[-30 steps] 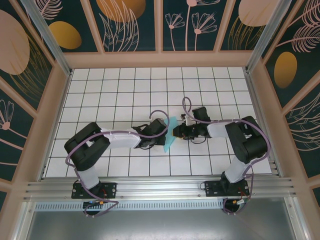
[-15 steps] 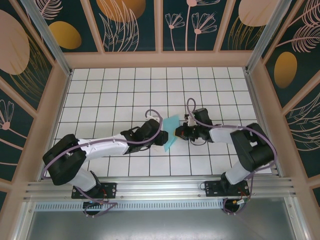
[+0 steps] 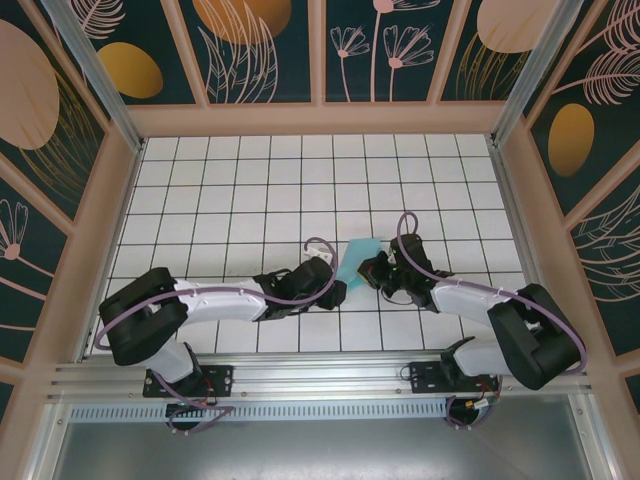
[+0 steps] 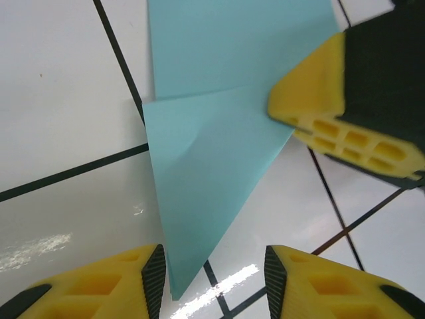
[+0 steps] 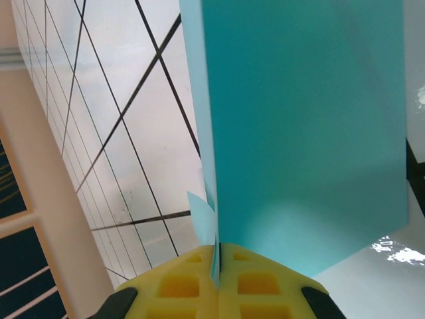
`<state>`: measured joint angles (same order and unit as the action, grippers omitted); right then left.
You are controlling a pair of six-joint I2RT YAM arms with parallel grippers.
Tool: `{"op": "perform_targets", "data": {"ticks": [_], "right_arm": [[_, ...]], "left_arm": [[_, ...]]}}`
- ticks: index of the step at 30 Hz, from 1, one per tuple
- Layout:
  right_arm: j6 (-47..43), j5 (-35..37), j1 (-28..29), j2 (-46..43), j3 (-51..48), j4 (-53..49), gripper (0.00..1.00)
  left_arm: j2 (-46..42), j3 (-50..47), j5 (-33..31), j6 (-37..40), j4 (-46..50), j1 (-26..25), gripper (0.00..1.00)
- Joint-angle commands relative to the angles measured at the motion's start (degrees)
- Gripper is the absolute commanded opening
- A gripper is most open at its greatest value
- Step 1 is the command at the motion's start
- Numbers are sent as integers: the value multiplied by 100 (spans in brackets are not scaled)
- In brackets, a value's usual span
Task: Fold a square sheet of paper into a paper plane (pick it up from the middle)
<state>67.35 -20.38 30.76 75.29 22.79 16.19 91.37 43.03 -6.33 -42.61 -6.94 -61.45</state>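
Observation:
The turquoise sheet of paper [image 3: 358, 258] is folded into a pointed shape and held on edge just above the table. My right gripper [image 5: 218, 258] is shut on one edge of it, with the paper [image 5: 305, 133] rising in front of the camera. In the top view the right gripper [image 3: 373, 268] sits at the paper's right side. My left gripper [image 4: 212, 279] is open, and the paper's pointed tip [image 4: 174, 289] hangs between its fingers, close to the left finger [image 4: 154, 272]. In the top view the left gripper [image 3: 335, 291] is just below and left of the paper.
White grid-tiled table [image 3: 240, 190] with wooden walls around it. The right gripper's yellow finger [image 4: 339, 113] shows close by in the left wrist view. Both arms lie low across the near half of the table; the far rows of tiles are free.
Both grippers and the paper have shifted slightly right. The right arm's elbow has swung down to the near right, and the left arm has stretched out.

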Motion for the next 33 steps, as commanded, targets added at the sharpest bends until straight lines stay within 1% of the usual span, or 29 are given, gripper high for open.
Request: {"op": "perform_targets", "data": {"ticks": [1, 10, 18, 22, 27, 31, 33], "right_arm": [[255, 156, 26, -58, 31, 113, 6], [15, -15, 26, 206, 341, -76, 7], [-29, -82, 26, 302, 420, -76, 7], [-29, -72, 26, 300, 440, -115, 7], [-62, -110, 26, 310, 481, -163, 8], [-175, -41, 26, 251, 551, -370, 15], [-259, -9, 26, 205, 569, -468, 17]], "left_arm": [[282, 258, -254, 270, -105, -85, 48], [795, 726, -814, 489, 135, -200, 48], [1094, 918, -1118, 567, 412, -220, 43], [1171, 932, -1243, 552, 476, -226, 39], [1234, 939, -1248, 561, 462, -227, 34], [1224, 940, -1294, 526, 474, -227, 29], [1231, 928, -1322, 507, 474, -226, 26]]}}
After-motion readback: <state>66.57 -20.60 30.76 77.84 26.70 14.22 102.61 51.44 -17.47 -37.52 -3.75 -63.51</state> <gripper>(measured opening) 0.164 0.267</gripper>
